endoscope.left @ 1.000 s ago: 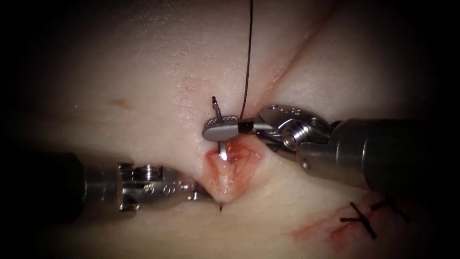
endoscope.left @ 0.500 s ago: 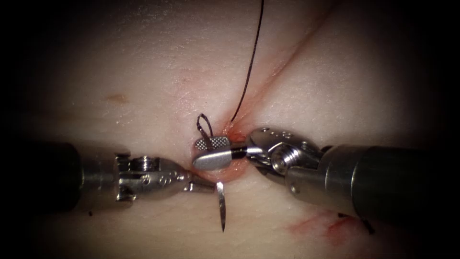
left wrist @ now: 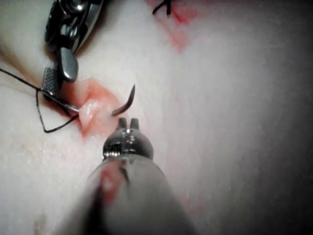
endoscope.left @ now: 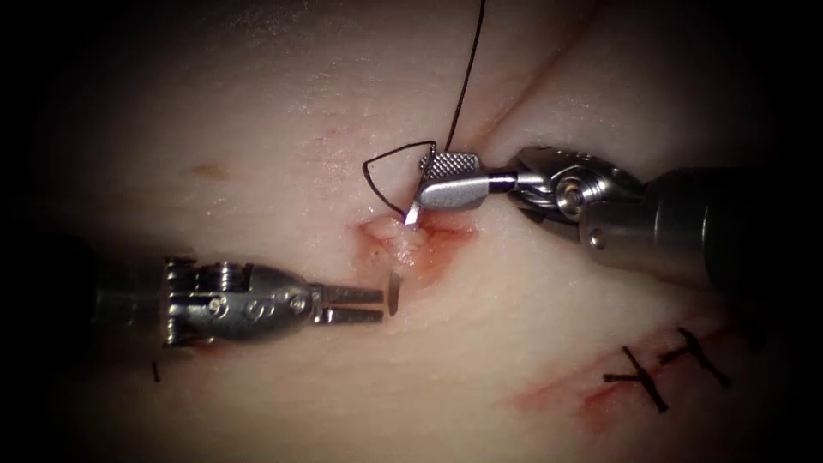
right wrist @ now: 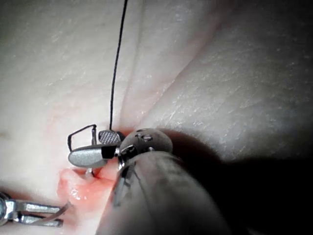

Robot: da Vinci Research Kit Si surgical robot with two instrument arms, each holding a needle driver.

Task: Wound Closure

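Note:
The curved needle sits in the tissue at the open cut [endoscope.left: 420, 244]. Its tail end [endoscope.left: 413, 212] shows at the cut's upper edge and its point end [endoscope.left: 394, 291] sticks out at the lower left edge. My left tool [endoscope.left: 377, 305] lies on the left, jaws slightly apart, tips just short of the point end [left wrist: 124, 102], holding nothing. On the right, my right tool [endoscope.left: 424, 180] hovers over the tail with jaws wide open and empty. Dark thread [endoscope.left: 463, 86] loops left of the right tool and runs up out of view.
Two finished dark stitches [endoscope.left: 660, 377] cross a closed stretch of the cut at the lower right, with red fluid [endoscope.left: 557, 396] smeared beside them. A short cut end of thread [endoscope.left: 155, 371] lies below the left tool's shaft.
The right tool let go of the needle, opened wide and rose to the upper right. The left tool, which gripped the needle half a second ago, has parted its jaws and drawn back to the left.

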